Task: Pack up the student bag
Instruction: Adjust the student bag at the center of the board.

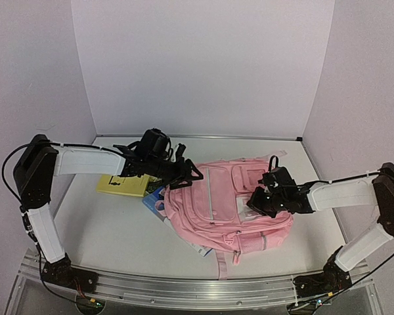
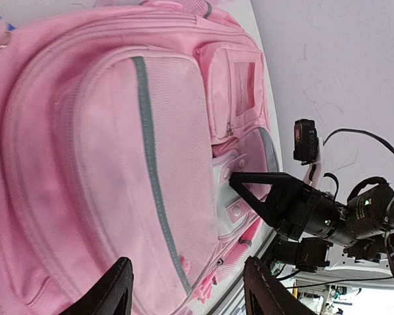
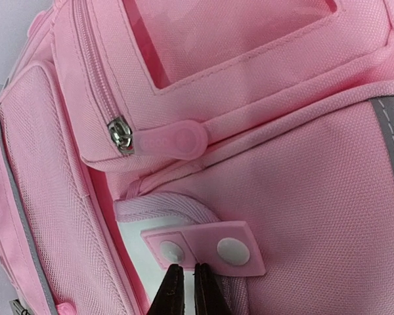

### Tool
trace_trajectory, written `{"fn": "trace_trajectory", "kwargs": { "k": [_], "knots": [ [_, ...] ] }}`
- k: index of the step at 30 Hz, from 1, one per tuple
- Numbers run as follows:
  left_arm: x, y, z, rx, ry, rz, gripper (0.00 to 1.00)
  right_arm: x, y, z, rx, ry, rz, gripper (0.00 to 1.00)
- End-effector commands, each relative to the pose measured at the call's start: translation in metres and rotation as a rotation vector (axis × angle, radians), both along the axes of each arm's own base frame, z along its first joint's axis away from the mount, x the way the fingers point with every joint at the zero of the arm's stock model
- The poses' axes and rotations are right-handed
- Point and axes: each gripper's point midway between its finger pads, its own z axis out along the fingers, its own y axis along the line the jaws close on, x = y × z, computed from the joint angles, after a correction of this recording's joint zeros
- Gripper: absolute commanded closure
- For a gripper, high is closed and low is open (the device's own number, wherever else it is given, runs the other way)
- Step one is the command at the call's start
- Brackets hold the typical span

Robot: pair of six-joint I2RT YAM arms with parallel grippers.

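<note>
The student bag [image 1: 226, 210] is a big pink backpack lying flat in the middle of the table, front pockets up. My left gripper [image 1: 187, 174] hovers at its upper left corner. In the left wrist view the left gripper [image 2: 187, 292] stands open above the bag's front pocket [image 2: 105, 164], with nothing between its fingers. My right gripper [image 1: 259, 200] rests on the bag's right side. In the right wrist view the right gripper [image 3: 184, 289] is shut, its tips against the lower edge of a pink rubber patch [image 3: 207, 246] with two white dots.
A yellow book [image 1: 123, 186] lies left of the bag. A blue item [image 1: 154, 197] pokes out under the bag's left edge. A pink strap [image 1: 222, 266] trails toward the near rail. White walls enclose the table on three sides.
</note>
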Motion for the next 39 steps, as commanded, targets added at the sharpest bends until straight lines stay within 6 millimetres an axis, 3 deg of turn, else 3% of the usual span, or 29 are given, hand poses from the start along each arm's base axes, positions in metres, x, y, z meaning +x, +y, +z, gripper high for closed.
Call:
{"fn": "trace_trajectory", "kwargs": {
  "k": [1,4,8,13,20,25,32,39],
  "knots": [
    [0.010,0.033,0.028,-0.007,-0.077,0.041,0.40,-0.018,-0.018,-0.010,-0.105,0.100,0.034,0.86],
    [0.015,0.053,0.031,0.017,-0.089,0.071,0.36,-0.004,0.001,0.044,-0.035,-0.021,0.110,0.75],
    [0.009,0.062,0.035,0.034,-0.110,0.057,0.30,-0.003,0.018,0.105,0.003,-0.154,0.209,0.58],
    [-0.007,0.065,0.027,0.040,-0.115,-0.016,0.24,-0.021,0.036,0.132,0.010,-0.207,0.295,0.53],
    [-0.019,0.079,-0.019,0.111,0.008,0.029,0.20,-0.063,0.082,0.104,0.027,-0.173,0.455,0.55],
    [-0.020,0.086,-0.039,0.162,0.068,0.066,0.18,-0.082,0.108,0.088,0.103,-0.168,0.494,0.54],
    [-0.020,0.089,-0.053,0.195,0.097,0.082,0.16,-0.086,0.114,0.040,-0.024,-0.116,0.468,0.53],
    [-0.020,0.094,-0.072,0.250,0.131,0.097,0.16,-0.086,0.112,0.017,-0.089,-0.091,0.427,0.53]
  ]
}}
